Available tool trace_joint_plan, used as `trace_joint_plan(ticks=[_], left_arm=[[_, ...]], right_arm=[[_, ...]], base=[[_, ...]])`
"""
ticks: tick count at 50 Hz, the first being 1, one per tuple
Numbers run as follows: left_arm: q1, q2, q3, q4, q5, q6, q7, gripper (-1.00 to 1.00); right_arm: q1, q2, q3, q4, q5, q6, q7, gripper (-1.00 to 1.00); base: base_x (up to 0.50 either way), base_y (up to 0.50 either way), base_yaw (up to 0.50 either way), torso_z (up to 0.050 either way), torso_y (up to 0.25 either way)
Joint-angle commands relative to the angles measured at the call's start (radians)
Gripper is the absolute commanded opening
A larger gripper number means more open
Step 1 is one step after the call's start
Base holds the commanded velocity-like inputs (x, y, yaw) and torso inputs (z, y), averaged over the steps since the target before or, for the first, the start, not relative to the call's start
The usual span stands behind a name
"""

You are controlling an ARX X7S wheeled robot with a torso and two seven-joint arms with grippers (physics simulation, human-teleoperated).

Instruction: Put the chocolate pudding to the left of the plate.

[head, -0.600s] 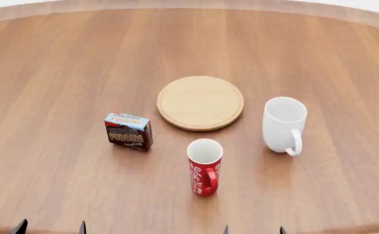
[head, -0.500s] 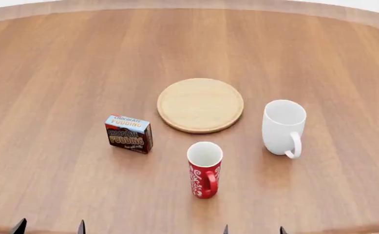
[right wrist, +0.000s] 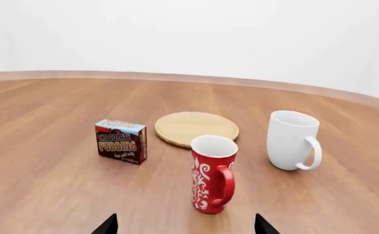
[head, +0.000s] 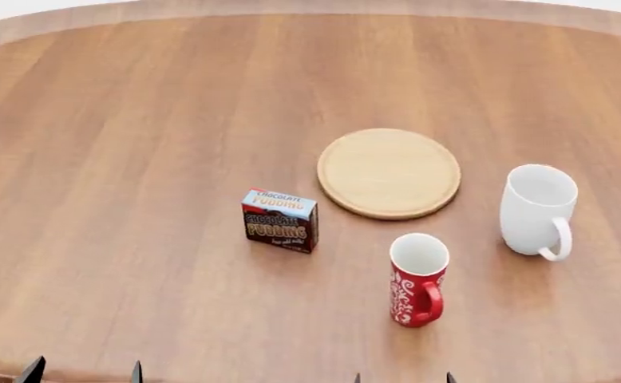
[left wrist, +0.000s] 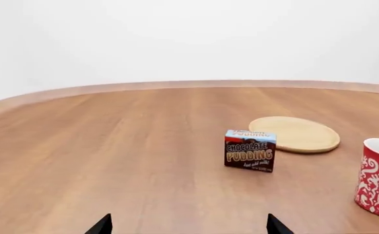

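Nearest the front edge of the table (head: 97, 120), both grippers only show as dark fingertip points: left gripper (head: 83, 372) and right gripper (head: 403, 378). Each pair of tips sits apart, so both look spread, holding and touching nothing.

A bit further in stands the red mug (head: 418, 278), then the chocolate pudding (head: 279, 220), upright toward the middle of the table, left of and slightly nearer than the plate (head: 389, 172), close but apart. The white mug (head: 537, 210) sits toward the right edge.

The box looks light, stiff cardboard (probably tips easily), so I'd pinch its two short dark sides, low down, gently.
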Motion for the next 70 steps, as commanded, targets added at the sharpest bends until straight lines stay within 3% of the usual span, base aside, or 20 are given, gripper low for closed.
trace_joint_plan(ticks=[1, 70], left_arm=[[0.008, -0.018, 0.020, 0.014, -0.019, -0.002, -0.017, 1.00], [0.008, -0.079, 0.104, 0.014, -0.059, 0.013, -0.103, 1.00]], right_arm=[[-0.004, 0.017, -0.028, -0.002, 0.014, -0.007, 0.018, 1.00], [0.011, 0.074, -0.106, -0.018, 0.046, 0.045, 0.133, 1.00]], base=[[0.00, 0.50, 0.00, 0.000, 0.000], [0.00, 0.10, 0.00, 0.000, 0.000]])
